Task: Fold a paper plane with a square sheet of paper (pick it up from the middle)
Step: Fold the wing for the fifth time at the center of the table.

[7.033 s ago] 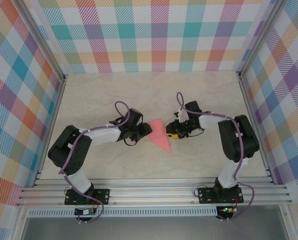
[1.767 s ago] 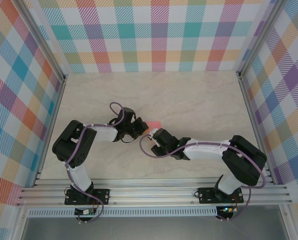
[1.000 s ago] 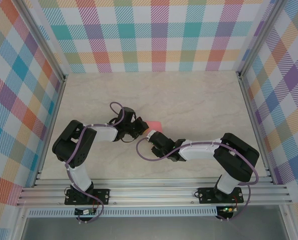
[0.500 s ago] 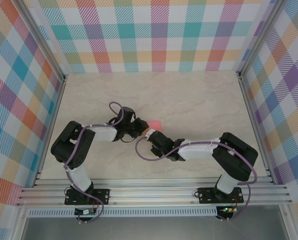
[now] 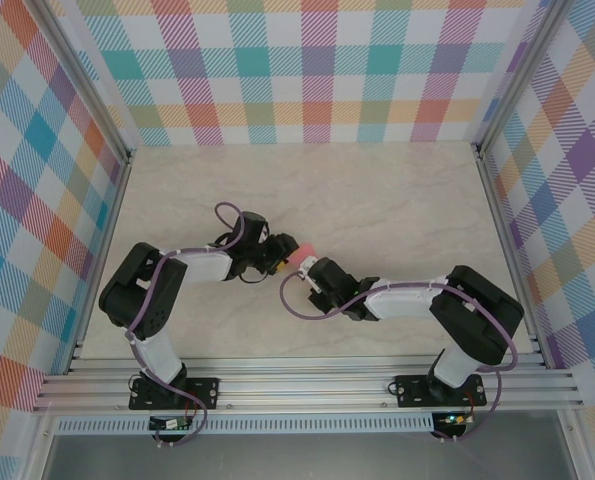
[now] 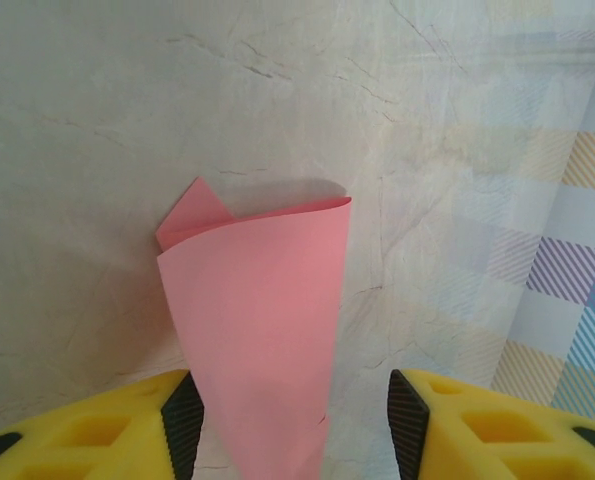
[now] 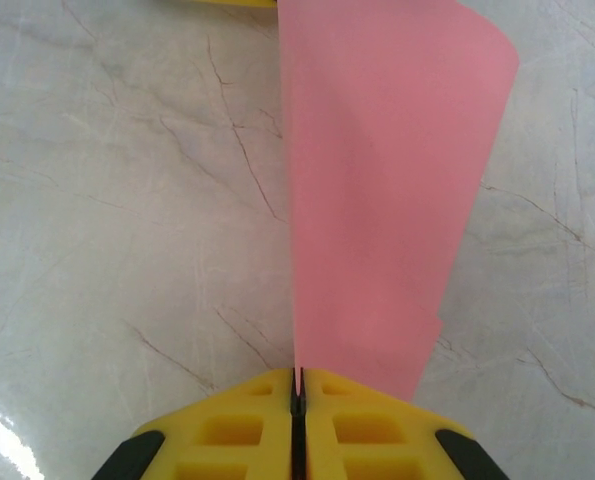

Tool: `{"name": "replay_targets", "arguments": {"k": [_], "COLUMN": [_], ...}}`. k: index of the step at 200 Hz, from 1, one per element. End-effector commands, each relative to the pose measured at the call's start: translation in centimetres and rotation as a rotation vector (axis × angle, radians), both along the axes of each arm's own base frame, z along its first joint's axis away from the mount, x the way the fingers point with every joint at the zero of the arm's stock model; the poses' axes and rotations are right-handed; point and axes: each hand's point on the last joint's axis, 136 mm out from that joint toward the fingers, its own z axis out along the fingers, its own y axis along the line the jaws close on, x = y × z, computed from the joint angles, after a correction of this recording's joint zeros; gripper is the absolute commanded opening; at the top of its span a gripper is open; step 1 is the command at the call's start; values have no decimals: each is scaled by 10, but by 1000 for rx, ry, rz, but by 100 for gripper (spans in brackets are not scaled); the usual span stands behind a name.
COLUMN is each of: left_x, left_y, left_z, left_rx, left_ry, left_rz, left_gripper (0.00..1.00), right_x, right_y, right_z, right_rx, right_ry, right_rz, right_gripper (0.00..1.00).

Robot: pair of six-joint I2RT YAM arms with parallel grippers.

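Note:
The square sheet of paper [image 5: 303, 250] is folded into a narrow salmon-pink wedge with a centre crease, a paper plane shape, and sits mid-table between both grippers. My right gripper [image 7: 298, 388] is shut on its narrow end, and the paper plane [image 7: 387, 170] fans out ahead of the yellow fingers. My left gripper [image 6: 295, 430] is open: the folded paper [image 6: 257, 320] rises between its black pads, close to the left pad [image 6: 183, 420] and well clear of the right one. From above, the left gripper [image 5: 280, 257] and right gripper [image 5: 311, 268] meet at the paper.
The pale marble table top [image 5: 377, 200] stretches behind and to both sides of the arms. Plaid walls [image 5: 307, 70] enclose it at the back, left and right. Aluminium rails [image 5: 307, 385] run along the near edge by the arm bases.
The left gripper's jaws are about as open as before, with the paper between them. The right gripper has closed on the paper's narrow end and shifted slightly left.

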Motion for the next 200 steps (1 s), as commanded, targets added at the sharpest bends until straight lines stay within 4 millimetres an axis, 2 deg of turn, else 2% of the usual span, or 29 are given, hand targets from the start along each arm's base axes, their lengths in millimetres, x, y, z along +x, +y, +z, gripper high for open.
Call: {"name": "replay_targets", "arguments": {"k": [1,51,88,141,163,200], "left_x": [2,-4,-4,-4,-5,-3], "left_y": [4,15,5,-12,-12,-18], "left_z": [16,12,16,10,3,0], "left_rx": [-7,-25,-76,-89,-78,-81], "left_ry": [-15,3,11,56,81,113], "left_rz": [4,89,82,59,60,43], "left_gripper": [56,60,64,66,64,51], "right_x": [2,0,-4,0,2,1], "right_y": [6,6,10,5,3,2], "right_z": [9,12,16,12,12,11], "right_rx": [54,114,196,177,171,176], "right_ry": [-13,-5,17,4,1,10], "right_rz": [14,37,93,123,116,117], "right_gripper": [9,9,9,9,9,10]}}
